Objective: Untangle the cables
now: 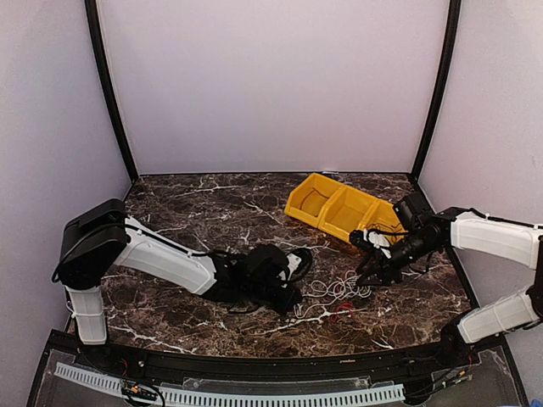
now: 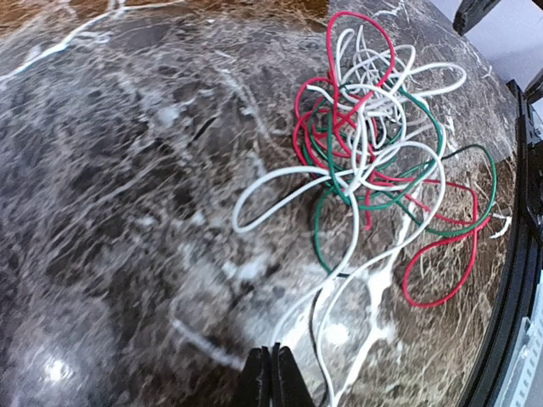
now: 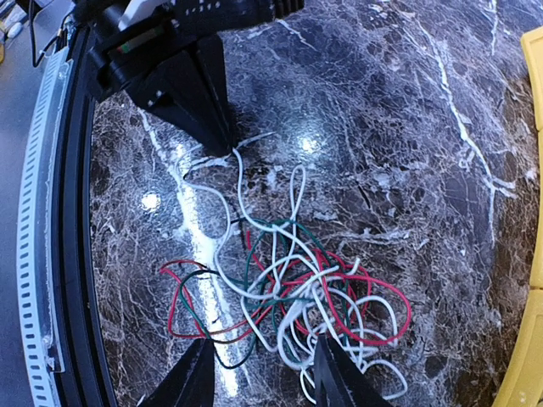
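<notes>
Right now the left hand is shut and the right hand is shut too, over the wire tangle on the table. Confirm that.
Wrong on one point: the right hand is open, its fingers apart over the wire tangle, as the right wrist view shows. The left hand is shut, as you said.

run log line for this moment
thin white, red, green wire bundle: tangled on dark marble table | left end effector: shut by white strand | right end effector: open over bundle
</notes>
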{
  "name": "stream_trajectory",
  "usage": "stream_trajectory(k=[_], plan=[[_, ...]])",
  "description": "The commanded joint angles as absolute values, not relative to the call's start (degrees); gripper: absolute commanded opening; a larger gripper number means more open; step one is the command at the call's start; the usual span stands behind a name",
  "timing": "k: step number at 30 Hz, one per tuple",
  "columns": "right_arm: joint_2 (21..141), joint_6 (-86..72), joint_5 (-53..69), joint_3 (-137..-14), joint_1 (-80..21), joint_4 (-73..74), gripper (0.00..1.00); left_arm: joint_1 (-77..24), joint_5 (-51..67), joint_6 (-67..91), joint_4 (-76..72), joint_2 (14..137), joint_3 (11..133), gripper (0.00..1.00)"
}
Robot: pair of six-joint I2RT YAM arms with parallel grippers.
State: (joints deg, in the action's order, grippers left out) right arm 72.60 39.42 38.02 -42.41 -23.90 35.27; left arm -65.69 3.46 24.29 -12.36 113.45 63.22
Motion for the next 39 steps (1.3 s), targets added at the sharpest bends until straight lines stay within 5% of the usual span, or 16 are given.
stream_trajectory(k=[1, 13, 16, 25, 39], plan=[[71.1, 40.7, 39.3, -43.4, -27.0, 36.1, 0.42, -64.8, -4.8, 25.9, -8.6, 104.1, 56.9, 0.00], [79.8, 39.9, 31.3, -52.6, -41.4, 39.0, 0.43, -63.8, -11.9, 30.7, 1.7, 92.0, 46.7, 0.00], [81.4, 36.8, 31.3, -53.1, -43.0, 35.6, 0.43, -64.0, -12.3, 29.8, 6.6, 91.5, 49.8, 0.31], [84.6, 34.2, 29.5, -55.1, -46.1, 28.3, 0.42, -65.1, -15.0, 20.6, -0.2, 84.8, 49.1, 0.57], [94.7, 35.6, 32.5, -59.3, -47.9, 27.2, 0.41, -63.7, -12.9, 16.6, -10.6, 89.8, 50.0, 0.59]])
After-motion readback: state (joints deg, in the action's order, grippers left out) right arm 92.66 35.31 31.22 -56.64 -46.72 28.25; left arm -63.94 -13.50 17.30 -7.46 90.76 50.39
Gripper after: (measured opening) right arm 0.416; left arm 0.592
